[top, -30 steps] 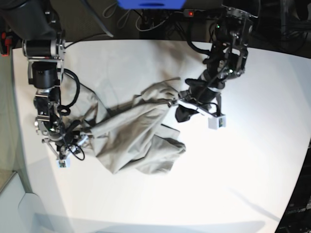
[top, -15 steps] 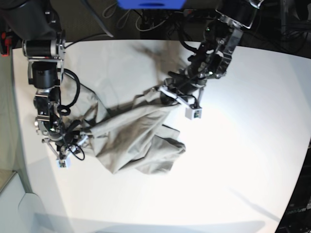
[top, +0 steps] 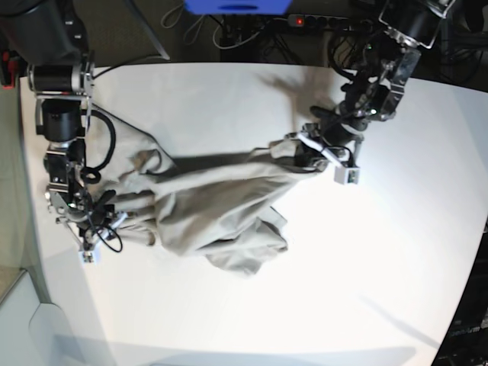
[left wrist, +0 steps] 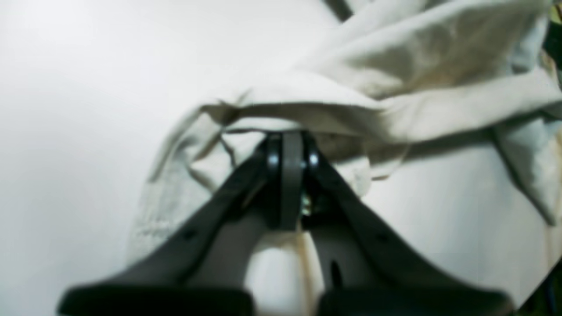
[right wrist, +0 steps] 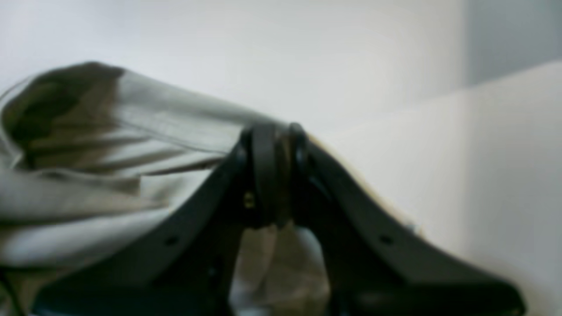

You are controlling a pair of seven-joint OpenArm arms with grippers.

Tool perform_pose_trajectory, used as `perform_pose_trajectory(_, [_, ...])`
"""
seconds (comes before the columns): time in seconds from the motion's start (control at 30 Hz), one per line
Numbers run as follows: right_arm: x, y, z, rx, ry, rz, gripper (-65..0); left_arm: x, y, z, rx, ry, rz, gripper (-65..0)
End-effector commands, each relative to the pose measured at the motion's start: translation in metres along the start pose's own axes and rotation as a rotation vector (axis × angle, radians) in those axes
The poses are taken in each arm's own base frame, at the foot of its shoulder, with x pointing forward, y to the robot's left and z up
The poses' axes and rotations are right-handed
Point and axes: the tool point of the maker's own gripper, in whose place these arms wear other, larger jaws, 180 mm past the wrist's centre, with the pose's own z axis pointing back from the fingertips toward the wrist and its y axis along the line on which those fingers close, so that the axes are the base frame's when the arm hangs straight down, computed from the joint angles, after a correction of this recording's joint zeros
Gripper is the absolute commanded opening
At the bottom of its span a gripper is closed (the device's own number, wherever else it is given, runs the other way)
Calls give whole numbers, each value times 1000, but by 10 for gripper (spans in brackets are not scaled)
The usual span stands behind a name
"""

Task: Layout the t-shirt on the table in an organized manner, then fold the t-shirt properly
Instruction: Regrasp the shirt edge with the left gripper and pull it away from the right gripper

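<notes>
The beige t-shirt (top: 206,202) is bunched and stretched across the middle of the white table (top: 366,267), held up between both grippers. My left gripper (top: 301,156) is shut on the shirt's right end; in the left wrist view (left wrist: 287,145) its closed jaws pinch a fold of cloth (left wrist: 395,79). My right gripper (top: 114,219) is shut on the shirt's left end; in the right wrist view (right wrist: 272,145) the jaws clamp cloth (right wrist: 109,145) that drapes away to the left. A loose lobe of fabric (top: 252,255) sags onto the table below the middle.
A blue box (top: 236,6) and black cables (top: 229,34) lie beyond the table's far edge. The table's curved edge runs along the right (top: 476,252). Bare white tabletop spreads in front (top: 252,320).
The left gripper has pulled its end of the shirt back to the right, drawing the cloth tauter. The right gripper has shifted slightly left, with more cloth gathered near it.
</notes>
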Motion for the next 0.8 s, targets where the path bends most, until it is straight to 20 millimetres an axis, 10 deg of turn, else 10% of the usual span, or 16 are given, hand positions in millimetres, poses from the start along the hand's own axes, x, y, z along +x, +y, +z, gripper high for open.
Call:
perform_pose_trajectory(0.0, [1, -22, 4, -57, 25, 20, -602, -51, 52, 17, 190, 200, -7, -645])
perform_pose_trajectory(0.37, [-15, -53, 13, -115, 62, 31, -602, -59, 133, 76, 380, 174, 99, -645])
perform_pose_trajectory(0.77, [-22, -72, 19, -188, 100, 1, -603, -27, 107, 116, 335, 43, 92, -645])
